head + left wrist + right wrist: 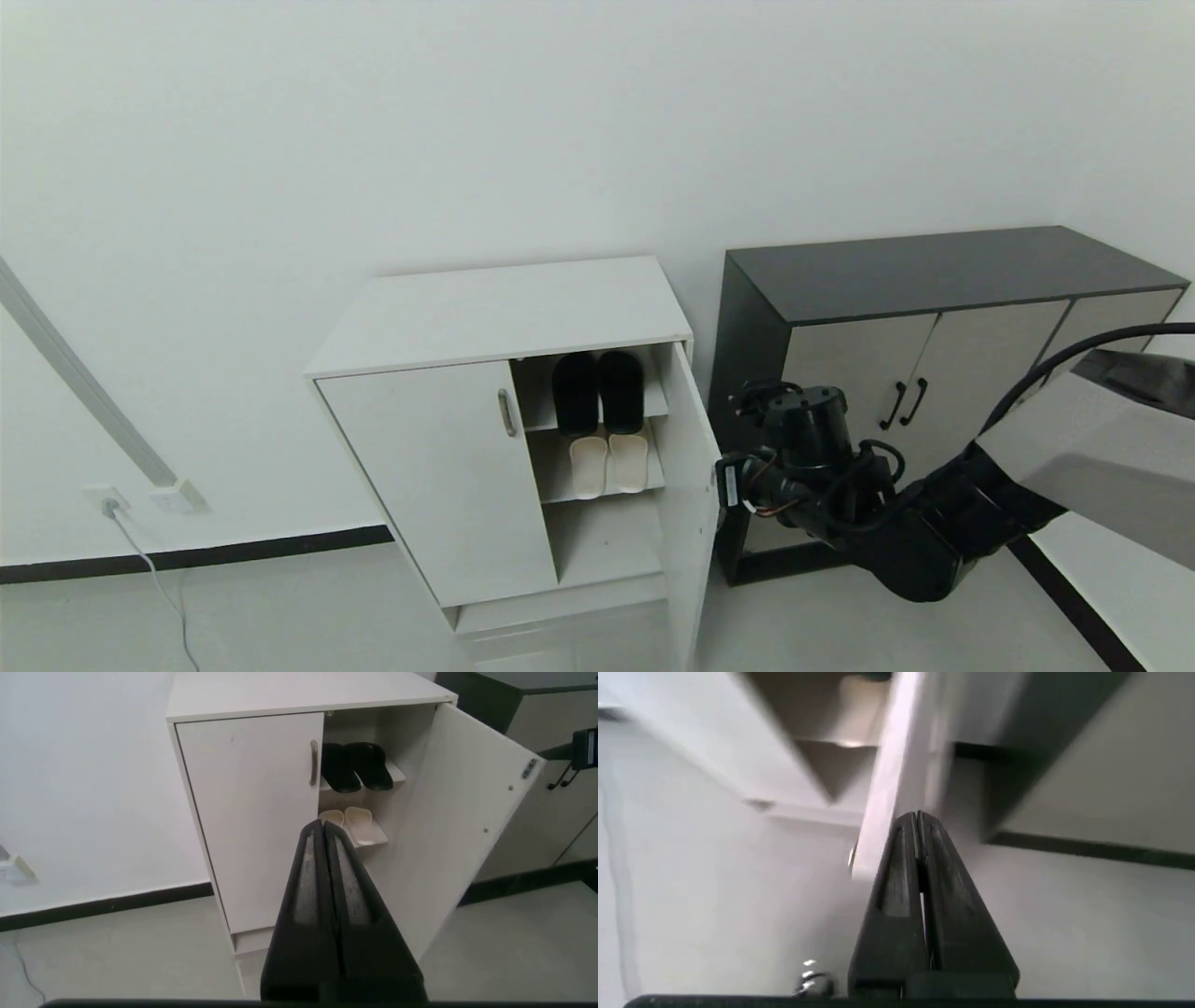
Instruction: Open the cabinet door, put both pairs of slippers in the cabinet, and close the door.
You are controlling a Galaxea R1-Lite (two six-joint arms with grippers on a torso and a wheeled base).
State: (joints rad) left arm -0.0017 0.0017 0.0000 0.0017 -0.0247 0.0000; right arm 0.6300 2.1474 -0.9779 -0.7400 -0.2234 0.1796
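The white cabinet (495, 317) stands against the wall with its right door (691, 495) swung open and its left door (439, 476) closed. Black slippers (597, 392) lie on the upper shelf, and cream slippers (609, 464) lie on the shelf below. My right arm (803, 429) is at the outer side of the open door. My right gripper (920, 817) is shut, empty, with its tips against the door's (892, 765) edge. My left gripper (324, 826) is shut and empty, held back in front of the cabinet, facing both pairs of slippers (355, 765).
A dark grey sideboard (934, 280) with light doors stands close to the right of the open door. A wall socket with a cable (107, 504) is low on the left wall. Bare floor (280, 616) lies before the cabinet.
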